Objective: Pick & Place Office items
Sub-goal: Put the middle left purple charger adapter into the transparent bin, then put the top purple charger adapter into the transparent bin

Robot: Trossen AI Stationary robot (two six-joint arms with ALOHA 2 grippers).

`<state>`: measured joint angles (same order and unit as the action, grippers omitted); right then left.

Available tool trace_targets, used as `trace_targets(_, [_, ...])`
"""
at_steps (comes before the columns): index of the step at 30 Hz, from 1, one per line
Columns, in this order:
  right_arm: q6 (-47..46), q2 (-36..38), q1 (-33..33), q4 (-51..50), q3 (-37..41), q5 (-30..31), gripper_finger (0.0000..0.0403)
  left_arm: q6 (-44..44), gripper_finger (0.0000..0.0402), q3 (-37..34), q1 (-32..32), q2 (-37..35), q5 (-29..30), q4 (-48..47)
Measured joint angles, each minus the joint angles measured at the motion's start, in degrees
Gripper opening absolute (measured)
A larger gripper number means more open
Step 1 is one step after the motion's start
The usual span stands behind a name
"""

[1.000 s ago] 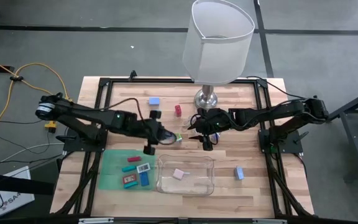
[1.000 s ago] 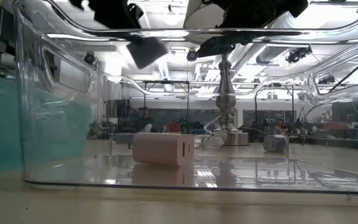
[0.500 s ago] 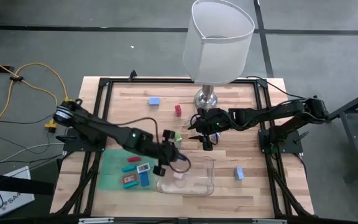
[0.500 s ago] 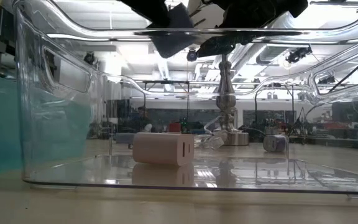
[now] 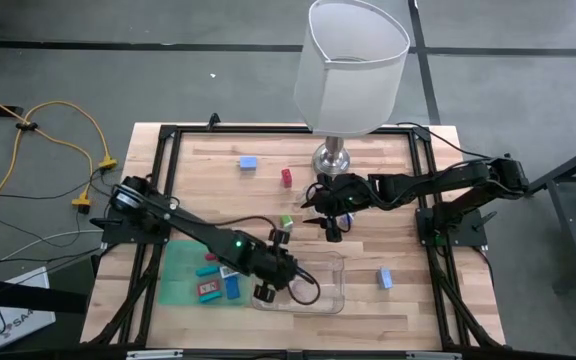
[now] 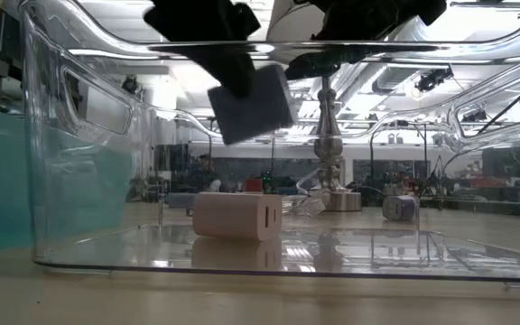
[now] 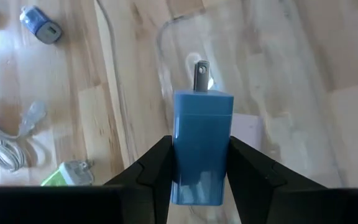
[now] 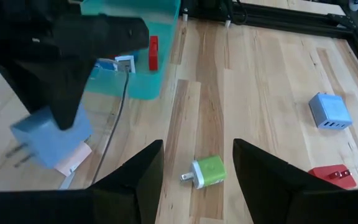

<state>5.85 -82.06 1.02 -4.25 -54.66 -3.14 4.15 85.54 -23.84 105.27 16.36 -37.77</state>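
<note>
A blue charger (image 7: 202, 146) is gripped by the left gripper (image 5: 271, 283) over the clear tray (image 5: 336, 262) at lower centre, where a pink piece (image 6: 236, 215) lies. The right gripper (image 8: 197, 155) is held open mid-frame. Several pieces remain outside.

Hidden, cropped or unclear items:

- Blue charger (image 7: 202, 149): near end hidden between the left gripper's (image 7: 201, 180) fingers, left wrist view; in the high view the arm covers it.
- Pink block (image 6: 237, 216): in the high view, covered by the left arm over the clear tray (image 5: 333, 285).
- Lamp (image 5: 351, 70): shade cut off at the 12 o'clock edge, high view; its base (image 5: 332, 157) visible below the shade.
- Pieces on the green mat (image 5: 183, 275): too small to identify beyond teal, red and white.
- Red piece (image 8: 334, 176): cropped at the 4 o'clock edge, right wrist view.
- Right gripper (image 5: 328, 215): fingers too small and dark to separate, high view.
</note>
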Motion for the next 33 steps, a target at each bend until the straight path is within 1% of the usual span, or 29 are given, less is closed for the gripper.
trace_targets(11, [0.0,0.0,0.0,0.4,0.0,0.0,0.018,3.0,0.0121,0.0,2.0,4.2,-1.0,-1.3])
trace_targets(14, [0.0,0.0,0.0,0.6,0.0,0.0,0.018,5.3,0.0121,0.0,2.1,4.4,-2.6,-1.9])
trace_targets(20, [0.0,0.0,0.0,0.7,0.0,0.0,0.018,6.4,0.0123,0.0,2.4,4.4,-2.6,-2.2])
trace_targets(23, [0.0,0.0,0.0,0.7,0.0,0.0,0.018,6.1,0.0133,0.0,2.4,4.3,-2.6,-2.3])
trace_targets(29, [0.0,0.0,0.0,0.7,0.0,0.0,0.018,5.3,0.0168,0.0,2.4,4.3,-2.6,-2.0])
trace_targets(33, [0.0,0.0,0.0,0.7,0.0,0.0,0.018,5.3,0.0173,0.0,2.4,4.3,-2.6,-2.1])
